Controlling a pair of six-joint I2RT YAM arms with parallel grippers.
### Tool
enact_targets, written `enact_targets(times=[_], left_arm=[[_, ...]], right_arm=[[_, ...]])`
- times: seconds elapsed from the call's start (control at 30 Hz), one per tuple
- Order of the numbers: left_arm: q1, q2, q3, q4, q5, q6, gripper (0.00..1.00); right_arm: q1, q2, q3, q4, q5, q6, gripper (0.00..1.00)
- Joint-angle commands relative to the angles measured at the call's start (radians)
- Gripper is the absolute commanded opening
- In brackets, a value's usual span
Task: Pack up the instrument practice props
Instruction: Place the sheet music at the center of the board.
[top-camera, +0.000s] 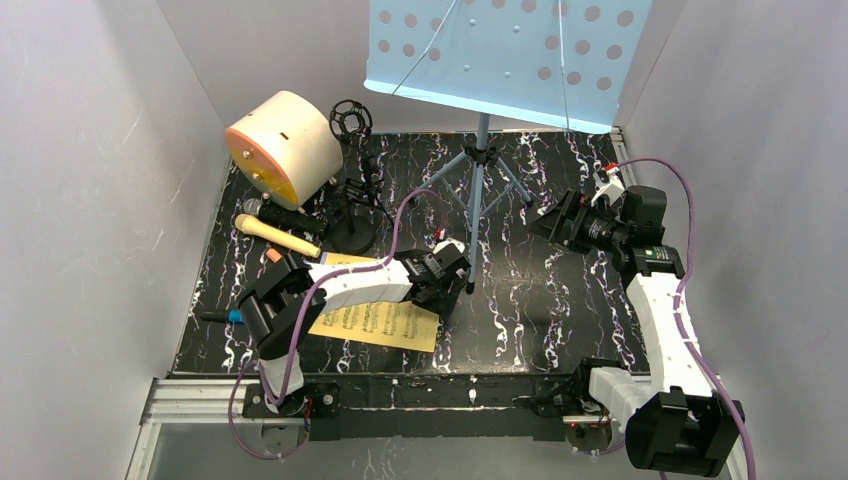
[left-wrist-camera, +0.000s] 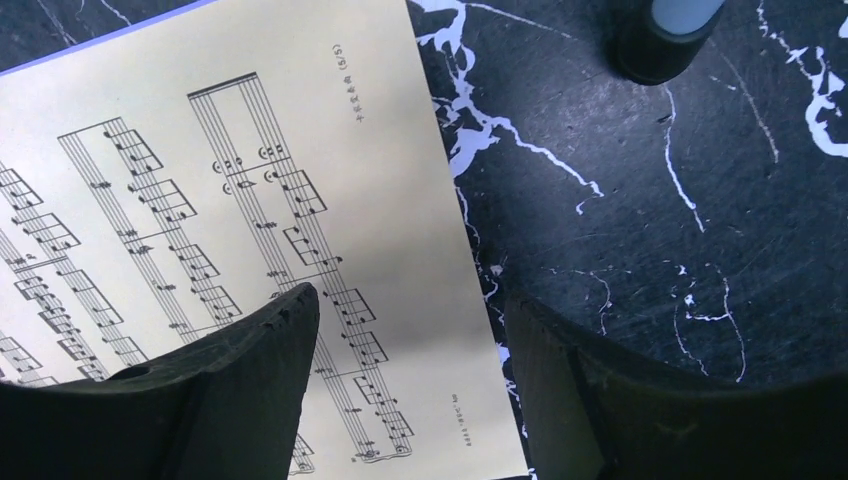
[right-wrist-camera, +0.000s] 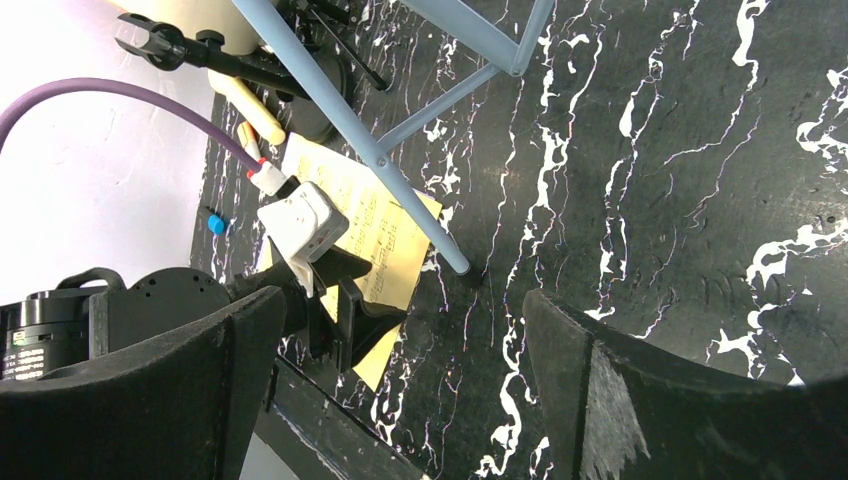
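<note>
A yellow score sheet (top-camera: 375, 318) lies on the black marbled mat, with a lavender edge (left-wrist-camera: 100, 45) showing under it. My left gripper (top-camera: 445, 290) is open and low over the sheet's right edge (left-wrist-camera: 430, 250), one finger over the paper and one over the mat. The blue perforated music rack (top-camera: 510, 55) stands on its tripod (top-camera: 480, 190) at the back; one foot (left-wrist-camera: 665, 40) is just beyond my left gripper. My right gripper (top-camera: 555, 225) is open and empty, right of the tripod. A silver-headed microphone (top-camera: 280, 213), a cream microphone (top-camera: 278, 237) and a round-base pole (top-camera: 350, 235) lie at the back left.
A big cream cylinder with an orange face (top-camera: 285, 135) sits at the back left. A small orange piece (top-camera: 273, 257) and a blue-tipped item (top-camera: 232, 317) lie on the mat's left side. White walls close in on both sides.
</note>
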Motion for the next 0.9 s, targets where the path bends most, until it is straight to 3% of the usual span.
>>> enact_targets(times=[0.0, 0.53, 0.87], left_arm=[[0.001, -0.012, -0.02, 0.03, 0.007, -0.018, 0.66], [0.004, -0.029, -0.058, -0.009, -0.141, -0.008, 0.66], [0.034, -0.193, -0.062, 0.109, -0.099, 0.064, 0.67]], right_arm=[[-0.001, 0.005, -0.005, 0.038, -0.02, -0.002, 0.97], [0.0, 0.017, -0.046, 0.096, -0.052, 0.019, 0.97], [0.073, 0.062, -0.135, 0.478, -0.108, 0.219, 0.97]])
